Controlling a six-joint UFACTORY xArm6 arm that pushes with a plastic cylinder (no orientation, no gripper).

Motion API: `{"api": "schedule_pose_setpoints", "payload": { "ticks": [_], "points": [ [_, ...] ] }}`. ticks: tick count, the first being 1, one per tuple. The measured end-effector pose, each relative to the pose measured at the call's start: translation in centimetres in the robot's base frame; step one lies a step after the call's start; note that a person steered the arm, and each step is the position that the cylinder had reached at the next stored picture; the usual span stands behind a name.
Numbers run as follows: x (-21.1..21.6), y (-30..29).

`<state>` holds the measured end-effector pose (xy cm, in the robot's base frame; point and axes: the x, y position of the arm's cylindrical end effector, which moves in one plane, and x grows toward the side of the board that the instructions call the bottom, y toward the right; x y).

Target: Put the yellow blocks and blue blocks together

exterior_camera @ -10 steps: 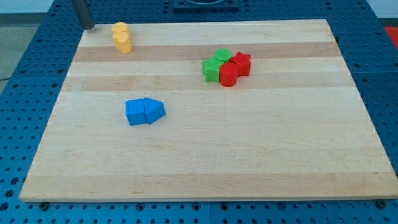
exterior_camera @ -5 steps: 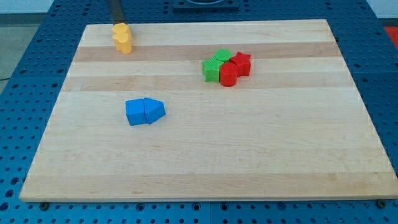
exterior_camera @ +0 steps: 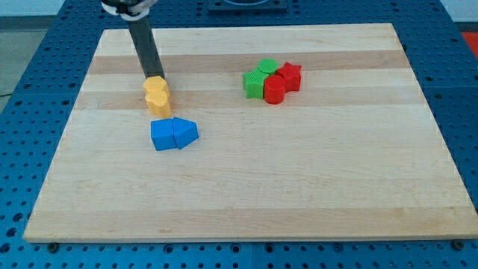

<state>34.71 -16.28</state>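
Two yellow blocks (exterior_camera: 157,96) sit pressed together left of the board's middle, one behind the other. Just below them lie two blue blocks, a cube (exterior_camera: 162,135) and a pointed one (exterior_camera: 186,132), touching each other. A narrow gap separates the lower yellow block from the blue pair. My tip (exterior_camera: 153,77) rests against the top side of the upper yellow block, the rod slanting up toward the view's top left.
Two green blocks (exterior_camera: 259,78) and two red blocks (exterior_camera: 281,82) form a cluster right of centre near the view's top. The wooden board (exterior_camera: 299,179) lies on a blue perforated table.
My tip moved from the board's top left corner down toward the middle, pushing the two yellow blocks down the view until they sit just above the blue blocks. The blue, green and red blocks stayed put.
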Motion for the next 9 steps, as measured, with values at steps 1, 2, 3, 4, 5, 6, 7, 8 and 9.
{"api": "schedule_pose_setpoints", "payload": {
  "ticks": [1,2,3,4,5,6,7,8,9],
  "points": [
    [2.7,1.5],
    [5.1,2.8],
    [6.4,3.6],
    [6.7,3.7],
    [7.3,5.1],
    [6.3,5.5],
    [7.1,7.9],
    [9.9,8.7],
    [11.2,8.3]
  ]
}}
